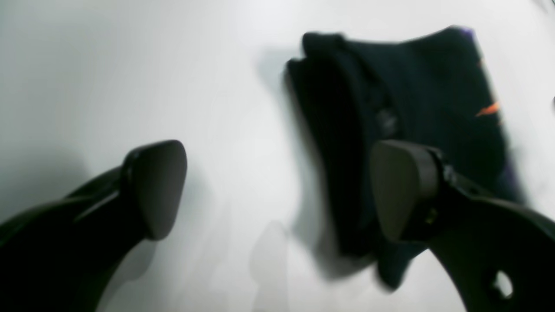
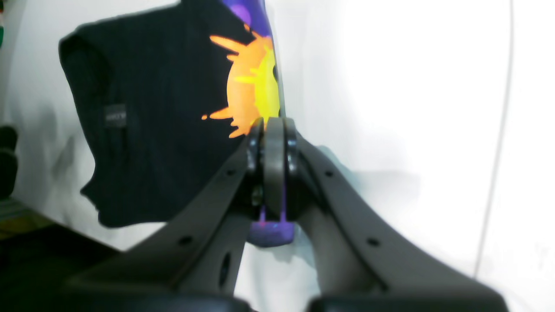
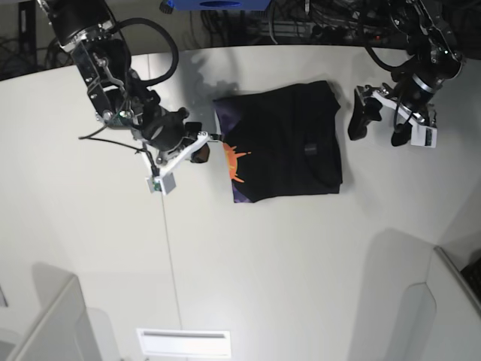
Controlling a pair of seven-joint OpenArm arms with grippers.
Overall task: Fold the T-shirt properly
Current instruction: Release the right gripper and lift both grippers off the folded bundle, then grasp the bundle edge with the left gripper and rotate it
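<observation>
We find the right gripper (image 2: 274, 167) shut on nothing, well above the table near the purple printed edge of the T-shirt (image 3: 282, 143), its jaws pressed together beside the orange and yellow print (image 2: 251, 86). The left gripper (image 1: 277, 190) has its jaws spread wide with nothing between them, one finger over bare surface, the other over the shirt's opposite black edge. We record the folded shirt lying flat on the white table (image 3: 263, 271) between the two arms, with open table on every side of it.
</observation>
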